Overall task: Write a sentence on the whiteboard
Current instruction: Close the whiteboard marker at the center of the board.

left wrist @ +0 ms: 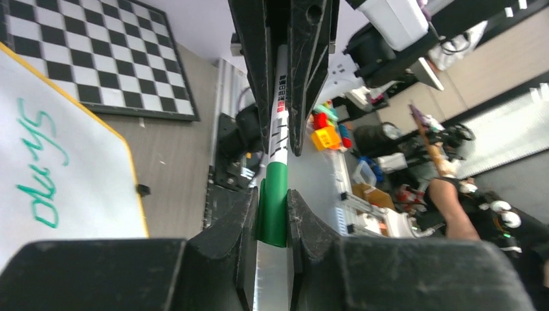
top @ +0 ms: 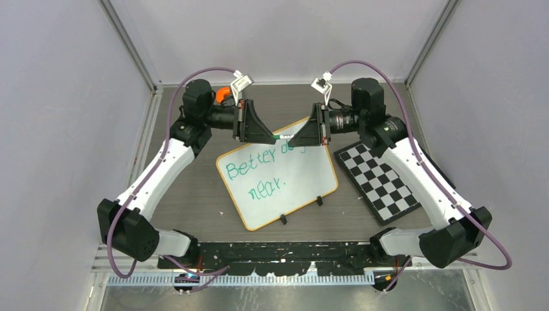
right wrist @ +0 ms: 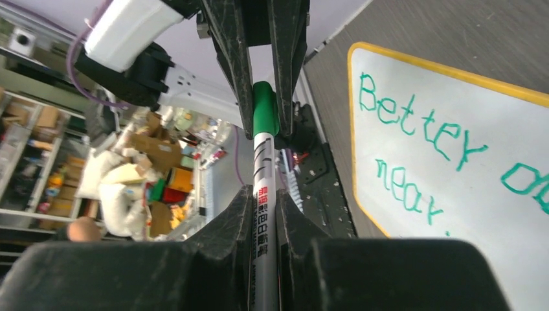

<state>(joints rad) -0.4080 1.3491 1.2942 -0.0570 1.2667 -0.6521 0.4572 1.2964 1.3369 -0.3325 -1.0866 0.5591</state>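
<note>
Marker hangs level above the far edge of the whiteboard, the sentence complete on it. Left wrist view: left gripper pinches the green cap. Right wrist view: right gripper clamps the barrel; a skewed push could jam or drop the cap.

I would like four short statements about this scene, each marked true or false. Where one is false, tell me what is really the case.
1. The left jaws and the right jaws hold one marker between them. True.
2. The left jaws grip the white barrel. False: they grip the green cap; the right jaws grip the barrel.
3. The writing on the whiteboard is red. False: it is green.
4. In the top view, the checkerboard lies to the right of the whiteboard. True.
</note>
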